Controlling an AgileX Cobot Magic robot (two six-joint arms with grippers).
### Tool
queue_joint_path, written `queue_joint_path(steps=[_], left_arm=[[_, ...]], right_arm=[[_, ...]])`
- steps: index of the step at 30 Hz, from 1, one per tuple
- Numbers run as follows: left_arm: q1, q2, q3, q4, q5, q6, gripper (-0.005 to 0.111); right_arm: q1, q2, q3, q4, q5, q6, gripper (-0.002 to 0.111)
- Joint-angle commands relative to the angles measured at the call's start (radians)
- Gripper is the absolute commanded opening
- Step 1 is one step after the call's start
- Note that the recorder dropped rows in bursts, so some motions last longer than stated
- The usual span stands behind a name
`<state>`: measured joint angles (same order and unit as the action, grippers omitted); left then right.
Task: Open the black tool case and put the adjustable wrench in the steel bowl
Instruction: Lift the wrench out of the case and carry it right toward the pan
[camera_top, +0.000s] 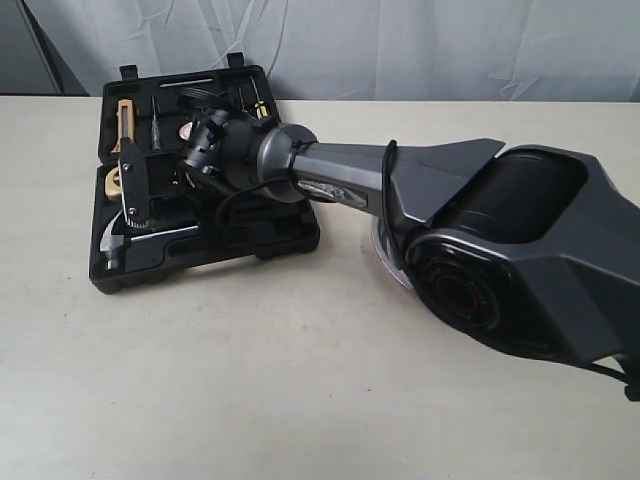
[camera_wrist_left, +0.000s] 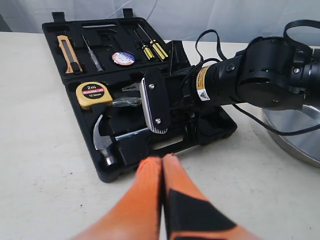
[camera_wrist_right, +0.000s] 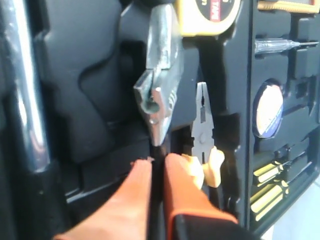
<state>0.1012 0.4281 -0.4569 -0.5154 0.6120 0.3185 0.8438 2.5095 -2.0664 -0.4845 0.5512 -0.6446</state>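
The right gripper (camera_wrist_right: 157, 161) was closed almost fully on the thin black handle of the wrench (camera_wrist_right: 159, 95), just behind the silver head, inside the open case (camera_top: 210, 268). I could not tell whether the wrench had left its slot or lay in it. The left gripper (camera_wrist_left: 161, 160) hung with its fingers pressed together and nothing between them. It was high over the table, well back from the case and not touching it.

I saw several dangers. The slot is moulded to fit, so if it held the wrench tightly, a pull upward could lift the whole case, because nothing was pressing it down. The hold was narrow and near one end, so I judged that the heavy head could swing or slide out between the pads. One finger stood just beside the pale handles of the pliers (camera_wrist_right: 202, 125), maybe touching them, and it could drag them out too. The bowl (camera_wrist_left: 300, 142) stood on the table beside the case, partly under the right arm itself. So the way back was tight, and a bad release could hit the rim.
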Motion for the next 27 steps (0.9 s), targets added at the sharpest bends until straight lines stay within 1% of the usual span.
queue_joint_path(steps=[1, 10, 16, 20, 23, 27], left_arm=[[-0.004, -0.004, 0.003, -0.006, -0.006, -0.005, 0.0], [-0.004, -0.004, 0.003, -0.005, -0.006, -0.005, 0.0], [-0.004, -0.004, 0.003, -0.002, -0.006, -0.005, 0.0], [-0.004, -0.004, 0.003, -0.003, -0.008, -0.005, 0.0], [-0.004, -0.004, 0.003, -0.003, -0.008, -0.005, 0.0], [-0.004, -0.004, 0.003, 0.0, -0.009, -0.005, 0.0]], right_arm=[[-0.005, -0.044, -0.003, -0.033, -0.024, 0.036, -0.001], [-0.006, -0.103, -0.003, -0.041, 0.003, 0.073, -0.001], [-0.006, -0.111, -0.003, -0.074, 0.122, 0.125, -0.001], [-0.006, -0.14, 0.006, -0.074, 0.144, 0.177, -0.001], [-0.006, -0.179, 0.061, -0.109, 0.164, 0.243, -0.001], [-0.007, -0.253, 0.194, -0.239, 0.141, 0.417, -0.001]])
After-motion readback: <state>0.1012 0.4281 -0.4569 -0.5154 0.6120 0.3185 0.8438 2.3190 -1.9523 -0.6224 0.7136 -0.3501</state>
